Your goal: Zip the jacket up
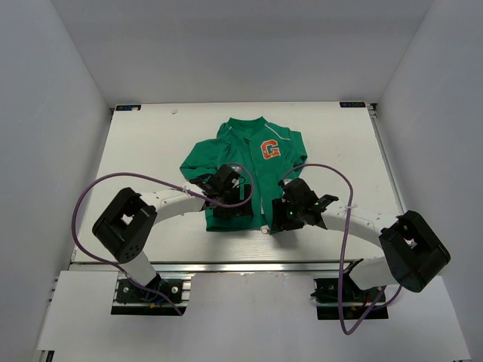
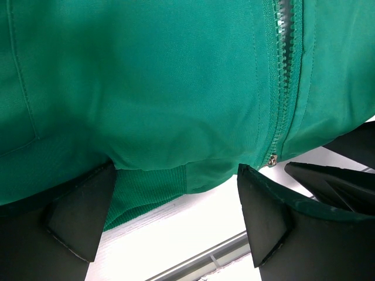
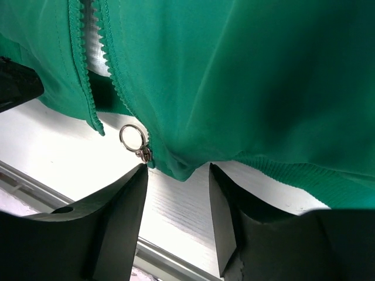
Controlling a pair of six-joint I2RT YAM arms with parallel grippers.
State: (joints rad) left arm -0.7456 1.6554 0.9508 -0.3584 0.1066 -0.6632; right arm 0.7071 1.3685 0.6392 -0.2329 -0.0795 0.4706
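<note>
Currently zip-start step, small green fabric jacket (image 1: 243, 148) unzipped; left gripper (image 2: 176, 193) wide, right gripper (image 3: 177, 175) half-open, both empty; next: pinch silver ring pull (image 3: 132, 137).

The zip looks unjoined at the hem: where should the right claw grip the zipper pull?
By its metal ring, from the hem side: it juts past the hem of the jacket over bare table, just ahead of the open right claw.

jacket (image 1: 230, 153) hem part-covered (overhead), zipper (image 2: 280, 88) top cropped
</note>
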